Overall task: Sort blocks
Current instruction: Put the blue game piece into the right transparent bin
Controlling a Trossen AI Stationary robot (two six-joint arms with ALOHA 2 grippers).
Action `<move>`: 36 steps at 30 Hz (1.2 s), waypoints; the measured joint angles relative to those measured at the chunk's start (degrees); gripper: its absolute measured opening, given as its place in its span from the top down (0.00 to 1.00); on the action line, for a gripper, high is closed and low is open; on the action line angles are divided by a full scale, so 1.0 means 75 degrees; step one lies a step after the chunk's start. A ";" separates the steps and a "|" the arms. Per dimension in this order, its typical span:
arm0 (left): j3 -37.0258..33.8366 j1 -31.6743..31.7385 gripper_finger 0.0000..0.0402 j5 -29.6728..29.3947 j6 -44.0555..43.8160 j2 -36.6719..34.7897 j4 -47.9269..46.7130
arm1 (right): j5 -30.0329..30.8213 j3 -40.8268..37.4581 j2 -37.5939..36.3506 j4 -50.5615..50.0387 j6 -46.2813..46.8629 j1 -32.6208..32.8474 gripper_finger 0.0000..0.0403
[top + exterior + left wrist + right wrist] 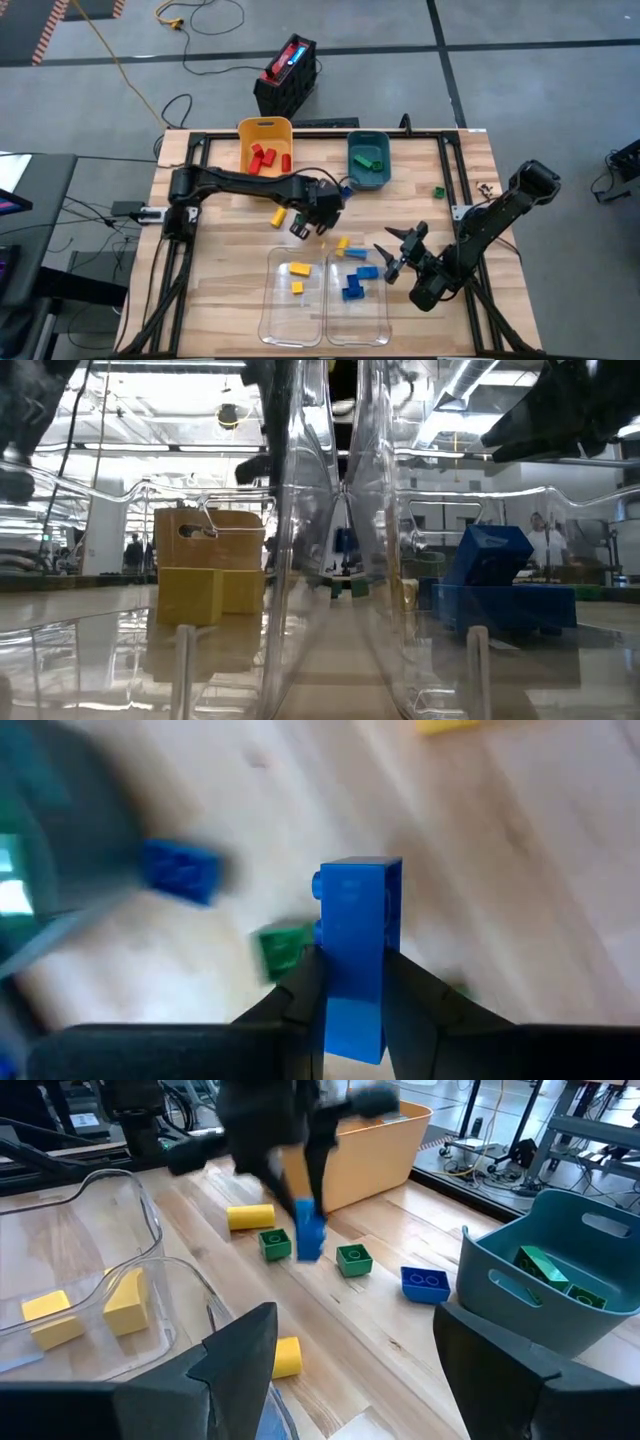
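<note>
My left gripper [305,225] is over the table's middle, shut on a blue block [355,920], which also shows in the right wrist view as the blue block [310,1235]. On the wood below lie two green blocks [273,1243] [353,1260], a blue block [425,1283] and two yellow blocks [250,1217] [287,1357]. Red blocks [265,158] lie in the yellow bin [265,128] and green ones [367,160] in the teal bin [385,170]. My right gripper [395,252] waits open at the right, holding nothing. My left gripper pinches the blue block between its two fingers [300,1000], on two opposite sides at its upper end [345,985]. The fingers slant down from above and lie along the block. The block hangs below them, long side upright, clear of the table.
Two clear bins stand side by side near the front edge: the left one [272,305] holds yellow blocks [298,270], the right one [380,310] blue blocks [352,288]. A green block [438,190] lies far right. A black case [287,75] stands on the floor beyond the table.
</note>
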 joint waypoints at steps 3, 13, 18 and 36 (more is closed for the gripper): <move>0.0000 -0.0033 0.84 -0.0154 -0.0039 -0.0454 0.0195 | 0.0009 0.0000 0.0000 -0.0032 0.0002 -0.0003 0.29; 0.0012 -0.1229 0.84 0.0588 -0.0142 -0.1181 0.1234 | 0.0697 -0.0006 -0.0369 -0.0588 0.0380 0.0385 0.29; -0.0002 -0.2012 0.83 0.1384 -0.0343 -0.0919 0.1834 | 0.1366 -0.0006 -0.0512 -0.0804 0.0641 0.0656 0.29; 0.0456 -0.2127 0.83 0.2378 -0.2807 0.0674 0.3378 | 0.1445 0.0000 -0.0440 -0.0482 0.0500 0.0653 0.29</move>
